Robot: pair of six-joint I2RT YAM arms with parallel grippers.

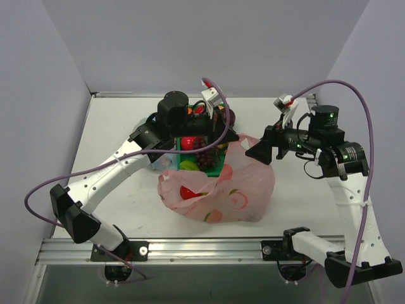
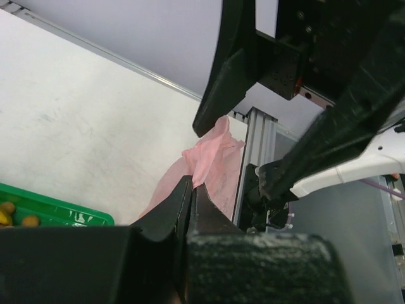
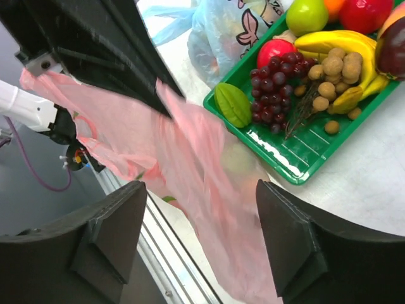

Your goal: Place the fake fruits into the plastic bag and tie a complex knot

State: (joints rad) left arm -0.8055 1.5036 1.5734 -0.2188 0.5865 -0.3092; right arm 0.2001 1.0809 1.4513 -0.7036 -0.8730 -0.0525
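Observation:
The pink plastic bag (image 1: 218, 187) lies crumpled in front of the green tray (image 1: 217, 170), and a red apple (image 1: 190, 192) shows through it. My left gripper (image 2: 192, 185) is shut on a fold of the plastic bag (image 2: 215, 155) and holds that edge up. My right gripper (image 3: 202, 218) is open, its fingers (image 3: 117, 221) apart on either side of the stretched pink plastic bag (image 3: 209, 183) without pinching it. Purple grapes (image 3: 272, 88), a banana (image 3: 332, 44), a red apple (image 3: 273, 50) and a green star fruit (image 3: 307, 14) lie in the tray (image 3: 304, 158). No knot is visible.
A light-blue printed bag (image 3: 224, 31) sits to the left of the tray. The aluminium rail (image 1: 202, 248) runs along the table's near edge, close under the pink bag. White walls stand on both sides, and the two arms' cables loop above the table.

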